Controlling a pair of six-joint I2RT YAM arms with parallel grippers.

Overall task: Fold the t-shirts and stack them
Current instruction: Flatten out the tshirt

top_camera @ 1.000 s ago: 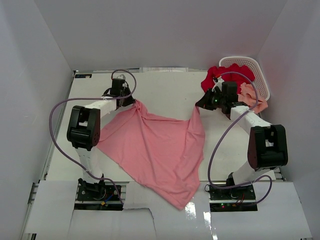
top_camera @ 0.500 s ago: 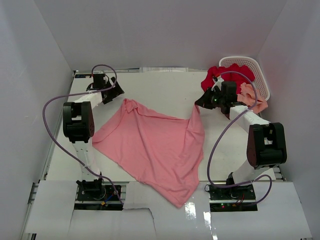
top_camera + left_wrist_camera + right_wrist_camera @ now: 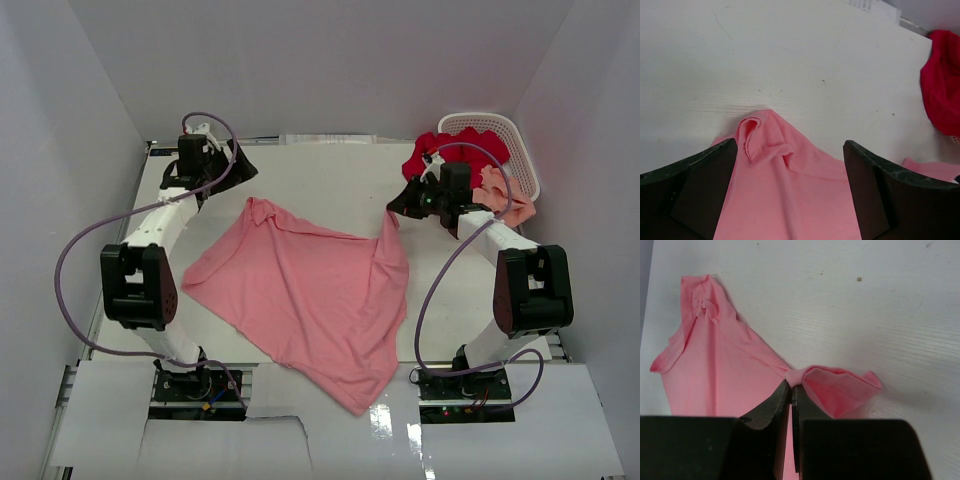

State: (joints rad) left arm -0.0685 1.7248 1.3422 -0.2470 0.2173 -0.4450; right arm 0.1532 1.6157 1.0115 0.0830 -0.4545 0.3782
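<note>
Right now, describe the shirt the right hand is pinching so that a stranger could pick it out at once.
On the white table, a pink shirt lies spread across the middle. The right hand pinches its far right corner. Unlike the red shirt and the peach shirt bunched by the basket in the far right corner, it alone lies opened out.

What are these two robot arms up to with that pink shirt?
They are working on folding t-shirts. The pink t-shirt lies spread but rumpled on the white table. The right gripper is pinched shut on one far corner of it. The left gripper hangs open over the other far corner, holding nothing. A red t-shirt and a peach t-shirt sit bunched up by the white basket at the far right. Nothing is folded yet.
</note>
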